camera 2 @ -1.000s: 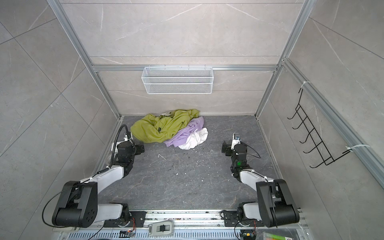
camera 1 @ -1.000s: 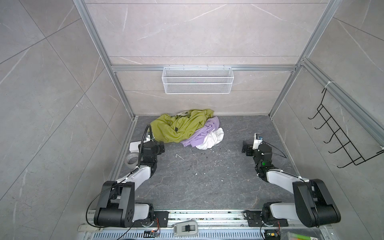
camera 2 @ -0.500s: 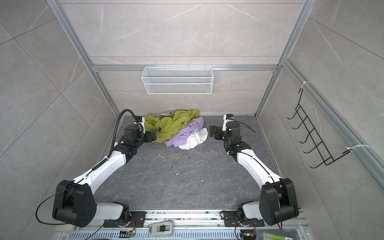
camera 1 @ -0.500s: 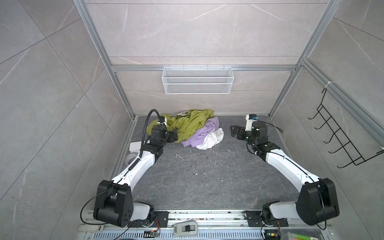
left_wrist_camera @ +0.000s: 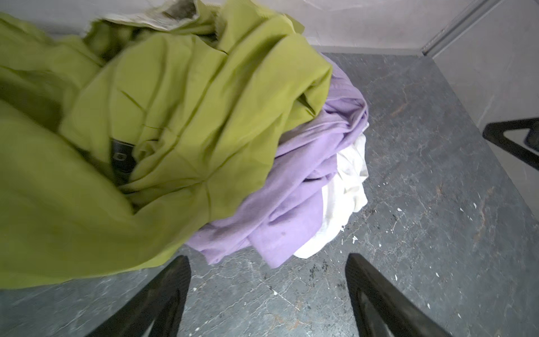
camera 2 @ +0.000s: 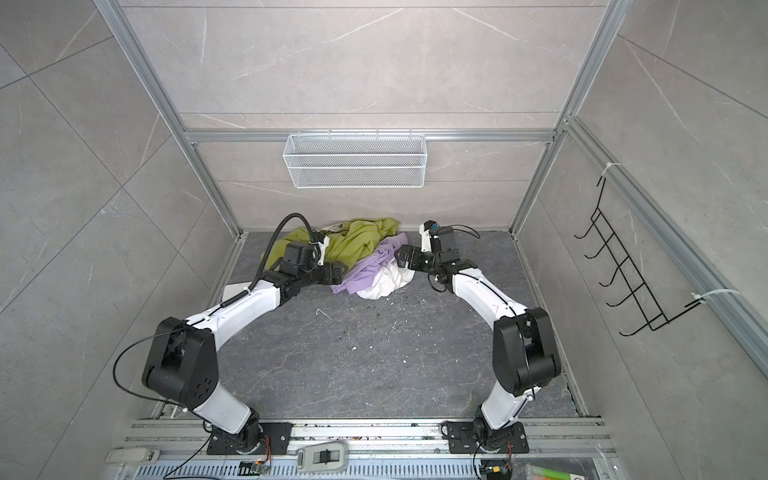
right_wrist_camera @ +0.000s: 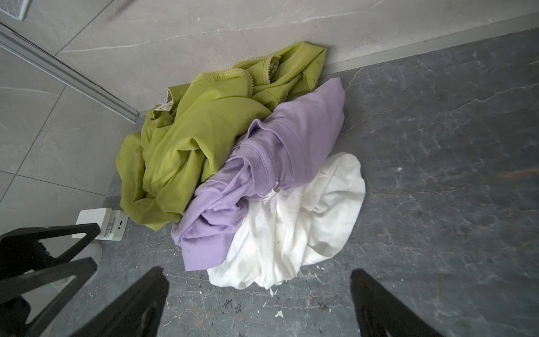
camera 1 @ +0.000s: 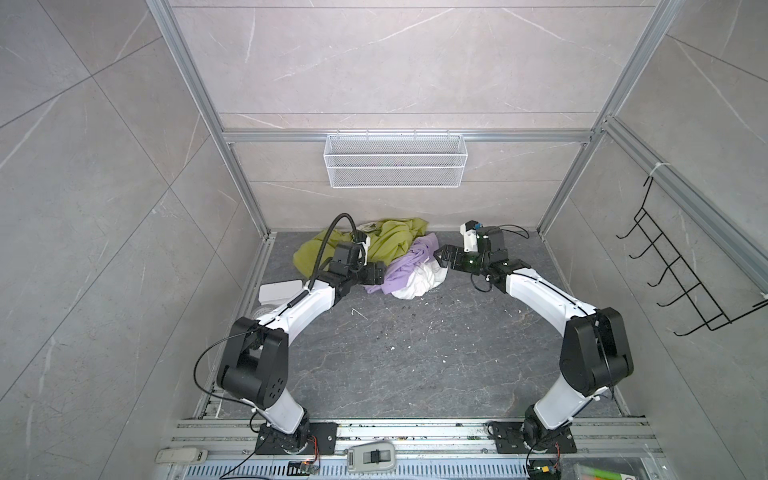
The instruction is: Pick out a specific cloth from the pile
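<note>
- The pile (camera 1: 392,247) lies at the back of the dark worktop (camera 1: 415,353), close to the rear wall.
- The cloth (camera 1: 405,266) is lilac and crumpled. It sits in the middle of that heap, with the olive-green garment (camera 1: 390,239) lapping over it on one side and the white garment (camera 1: 419,282) under its other edge.
- In both top views the left gripper (camera 1: 376,272) is at the left, near edge of the cloth (camera 2: 370,270), and the right gripper (camera 1: 441,257) is at the heap's right side. The cloth lies between the two.
- In the left wrist view the left gripper (left_wrist_camera: 267,258) has its fingers (left_wrist_camera: 172,280) spread wide, with nothing between them. A lower corner of the cloth (left_wrist_camera: 291,186) reaches about to the line between the two tips, clear of both.
- In the right wrist view the right gripper (right_wrist_camera: 259,271) also has its fingers (right_wrist_camera: 140,297) far apart and holds nothing. The near hem of the white garment (right_wrist_camera: 306,221) reaches into that gap. The cloth (right_wrist_camera: 280,157) lies just beyond, with its low corner near one tip.
- How high either gripper is above the fabric cannot be told.
- A small white label (right_wrist_camera: 269,197) shows at a seam of the cloth.
- A white box (right_wrist_camera: 99,223) lies on the worktop beside the olive-green garment (right_wrist_camera: 189,140).
</note>
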You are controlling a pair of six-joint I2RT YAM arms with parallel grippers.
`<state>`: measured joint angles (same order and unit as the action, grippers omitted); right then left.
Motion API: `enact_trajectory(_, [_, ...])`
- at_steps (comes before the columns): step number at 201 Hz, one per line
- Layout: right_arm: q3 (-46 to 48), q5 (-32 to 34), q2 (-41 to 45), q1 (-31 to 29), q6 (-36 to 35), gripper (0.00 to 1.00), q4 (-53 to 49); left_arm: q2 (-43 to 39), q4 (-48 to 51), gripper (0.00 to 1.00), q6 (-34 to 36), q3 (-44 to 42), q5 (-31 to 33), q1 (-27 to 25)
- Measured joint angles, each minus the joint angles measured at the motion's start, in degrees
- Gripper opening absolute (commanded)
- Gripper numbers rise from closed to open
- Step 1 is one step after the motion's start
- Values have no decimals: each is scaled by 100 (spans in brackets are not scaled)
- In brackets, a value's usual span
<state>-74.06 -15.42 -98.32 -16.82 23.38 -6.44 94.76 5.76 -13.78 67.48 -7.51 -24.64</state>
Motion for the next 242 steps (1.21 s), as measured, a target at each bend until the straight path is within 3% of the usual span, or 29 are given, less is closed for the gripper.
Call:
enact_trajectory(20, [-72,-50,-160,-35,0,100,4,409,166,77,269,208,-168,-144])
enact_trajectory(73, [-376,-26,-529,-140,0,100,-4,800,684,74,925,422,-197,-236])
enact_trajectory(140, [-376,111,-542,-138,-2,100,-35,1023,1067,69,1095,640,9,-236])
enact_trajectory(188, [-376,107,-542,-140,0,100,-44,1003,1040,64,741,59,302,-223])
enact_trajectory(242, [-374,103,-542,-140,0,100,-42,629,186,63,-284,-841,133,72])
